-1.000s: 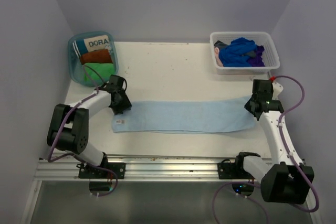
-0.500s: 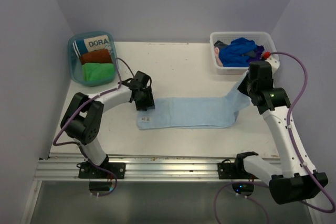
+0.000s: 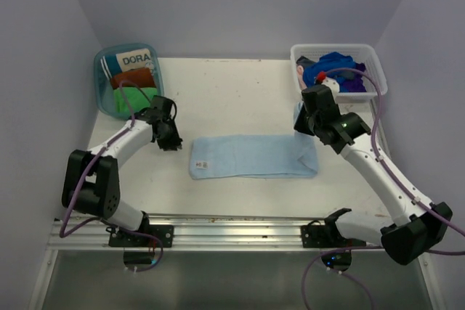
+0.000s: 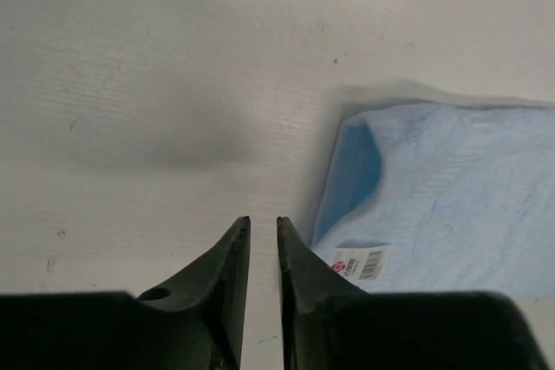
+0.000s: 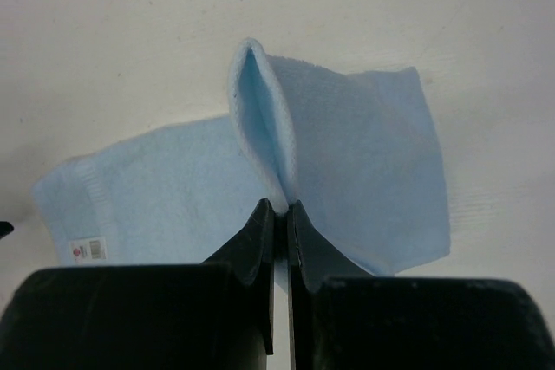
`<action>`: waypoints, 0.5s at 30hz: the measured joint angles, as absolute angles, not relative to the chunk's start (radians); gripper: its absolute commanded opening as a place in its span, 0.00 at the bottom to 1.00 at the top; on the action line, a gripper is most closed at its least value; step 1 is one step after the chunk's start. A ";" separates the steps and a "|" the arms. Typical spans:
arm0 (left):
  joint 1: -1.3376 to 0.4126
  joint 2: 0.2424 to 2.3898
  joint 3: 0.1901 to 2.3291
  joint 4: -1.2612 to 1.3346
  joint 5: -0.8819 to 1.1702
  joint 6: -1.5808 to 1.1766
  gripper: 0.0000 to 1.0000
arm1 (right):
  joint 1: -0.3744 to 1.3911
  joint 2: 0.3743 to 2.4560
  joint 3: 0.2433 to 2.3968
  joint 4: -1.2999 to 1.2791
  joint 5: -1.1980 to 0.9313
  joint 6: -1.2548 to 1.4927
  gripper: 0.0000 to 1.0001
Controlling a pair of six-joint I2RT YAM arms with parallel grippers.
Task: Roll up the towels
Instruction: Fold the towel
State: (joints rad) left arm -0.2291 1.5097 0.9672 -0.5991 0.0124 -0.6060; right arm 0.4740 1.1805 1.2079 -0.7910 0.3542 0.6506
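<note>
Inside the closed right tool (image 5: pixel 280 207), a looped fold of soft light blue towel (image 5: pixel 364 153)

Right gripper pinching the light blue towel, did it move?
Yes. The right gripper, shut on the light blue cloth towel, swung left: earlier it was near the white plastic basket's right end, now by its left end.

light blue towel (image 4: pixel 451 188) cropped right, label (image 4: pixel 359 263) unreadable
</note>
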 measured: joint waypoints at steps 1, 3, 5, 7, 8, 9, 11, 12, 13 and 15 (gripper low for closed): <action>-0.229 1.516 0.946 -0.600 0.018 -0.605 0.15 | 0.493 1.189 1.208 -0.786 0.355 0.657 0.00; -0.231 1.530 0.916 -0.599 0.034 -0.606 0.14 | 0.533 1.209 1.209 -0.776 0.355 0.668 0.00; -0.231 1.539 0.896 -0.596 0.049 -0.606 0.15 | 0.578 1.242 1.214 -0.762 0.356 0.680 0.00; -0.231 1.539 0.889 -0.593 0.052 -0.606 0.14 | 0.624 1.282 1.223 -0.747 0.357 0.693 0.00; -0.231 1.539 0.888 -0.590 0.052 -0.606 0.14 | 0.648 1.303 1.228 -0.736 0.357 0.699 0.00; -0.231 1.539 0.888 -0.587 0.052 -0.606 0.14 | 0.669 1.324 1.232 -0.726 0.358 0.704 0.00; -0.231 1.539 0.888 -0.581 0.055 -0.606 0.11 | 0.712 1.369 1.246 -0.709 0.357 0.716 0.00; -0.231 1.541 0.888 -0.578 0.058 -0.606 0.10 | 0.730 1.388 1.253 -0.701 0.358 0.719 0.00; -0.232 1.543 0.887 -0.572 0.063 -0.606 0.10 | 0.751 1.412 1.265 -0.696 0.359 0.723 0.00; -0.237 1.559 0.884 -0.553 0.072 -0.608 0.10 | 0.790 1.467 1.295 -0.679 0.362 0.729 0.00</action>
